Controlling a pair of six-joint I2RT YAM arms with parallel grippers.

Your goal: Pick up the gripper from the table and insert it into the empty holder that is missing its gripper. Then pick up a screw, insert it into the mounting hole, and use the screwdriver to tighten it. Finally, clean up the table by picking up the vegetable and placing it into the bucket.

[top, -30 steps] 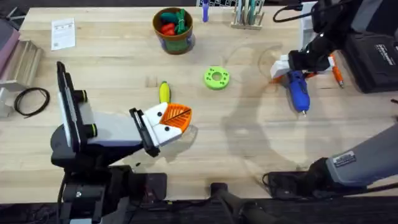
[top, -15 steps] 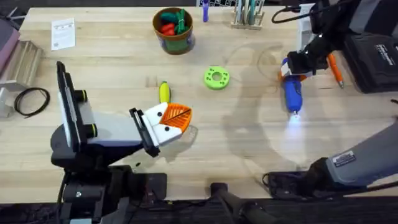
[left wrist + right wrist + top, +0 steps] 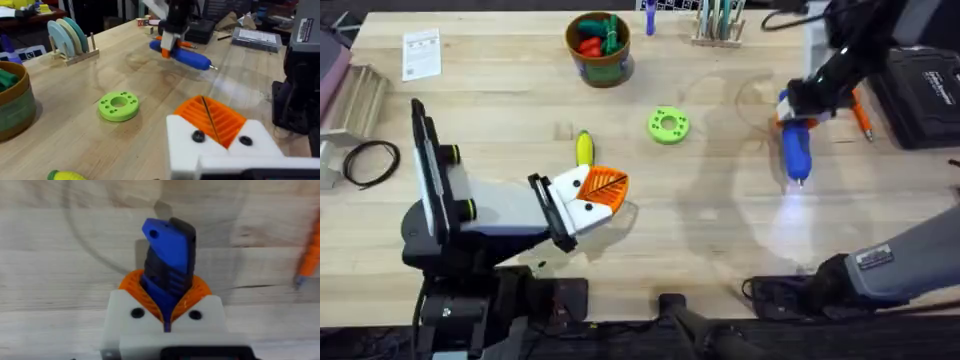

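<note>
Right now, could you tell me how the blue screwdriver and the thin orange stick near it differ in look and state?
The screwdriver is fat and blue, while the orange stick is thin. The right gripper is shut on the screwdriver's rear end, and in the left wrist view the screwdriver hangs clear of the table; the stick lies on it, ungripped. A bright patch shows on the wood by the screwdriver's tip, none by the stick. Both are elongated and sit on the table's right side.

Blue screwdriver [image 3: 797, 148] with black ribbed grip; white right end effector [image 3: 164, 311], orange ribbed pads. Lime green disc [image 3: 668, 125]. Yellow vegetable [image 3: 584, 148], green end. Bucket [image 3: 599, 61]: brown rim, blue-green band, red and green toys inside. Thin orange stick [image 3: 861, 113]. Pale wood-grain bench [image 3: 500, 110].
</note>
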